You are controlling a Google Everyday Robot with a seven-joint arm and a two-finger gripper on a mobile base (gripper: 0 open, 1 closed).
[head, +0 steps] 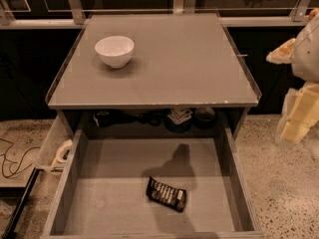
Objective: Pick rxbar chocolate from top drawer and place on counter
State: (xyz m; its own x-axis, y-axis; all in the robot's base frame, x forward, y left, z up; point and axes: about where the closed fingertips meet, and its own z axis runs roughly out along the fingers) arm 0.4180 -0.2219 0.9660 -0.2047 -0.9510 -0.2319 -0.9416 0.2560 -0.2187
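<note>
The rxbar chocolate [166,194], a small black wrapper with white lettering, lies flat on the grey floor of the open top drawer [114,193], right of its middle and towards the front. The counter [179,63] is the grey tabletop above the drawer. My gripper [298,119], pale yellow, hangs at the right edge of the camera view, beside the counter's right side and over the speckled floor. It is well apart from the bar and above drawer height. Its shadow falls on the drawer floor just behind the bar.
A white bowl [114,51] stands on the counter's back left. Dark round items [192,118] sit on the shelf under the counter, behind the drawer. A narrow pale side tray with a tape roll [62,151] juts out at the left. Cables [15,158] lie on the floor at the left.
</note>
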